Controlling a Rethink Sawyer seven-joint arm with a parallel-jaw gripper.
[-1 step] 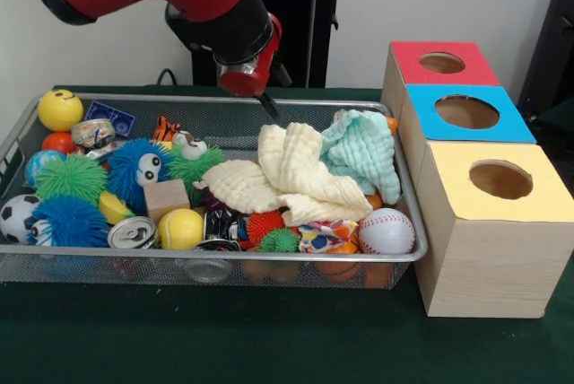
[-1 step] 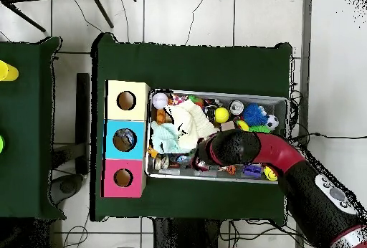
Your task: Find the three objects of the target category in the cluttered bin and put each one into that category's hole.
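A wire mesh bin (image 1: pixel 224 258) holds a jumble of toys. A cream cloth (image 1: pixel 287 173) and a mint cloth (image 1: pixel 363 151) lie over its right half in the front view. A baseball (image 1: pixel 386 230) rests in the near right corner. Yellow balls (image 1: pixel 181 229), fuzzy blue balls (image 1: pixel 134 169), a wooden block (image 1: pixel 166 197) and cans (image 1: pixel 132 233) fill the left half. My gripper (image 1: pixel 267 104) hangs above the far middle of the bin, just behind the cream cloth and holding nothing that I can see. From overhead the gripper (image 2: pixel 199 158) sits beside the cloths (image 2: pixel 179 127).
A wooden box stands against the bin, with a red-topped hole (image 1: pixel 408 54), a blue-topped hole (image 1: pixel 421 119) and a yellow-topped hole (image 1: pixel 538 196). A smiley ball (image 1: pixel 60 109) and a soccer ball (image 1: pixel 18 218) lie at the bin's left end. Green cloth covers the table (image 1: pixel 269 339).
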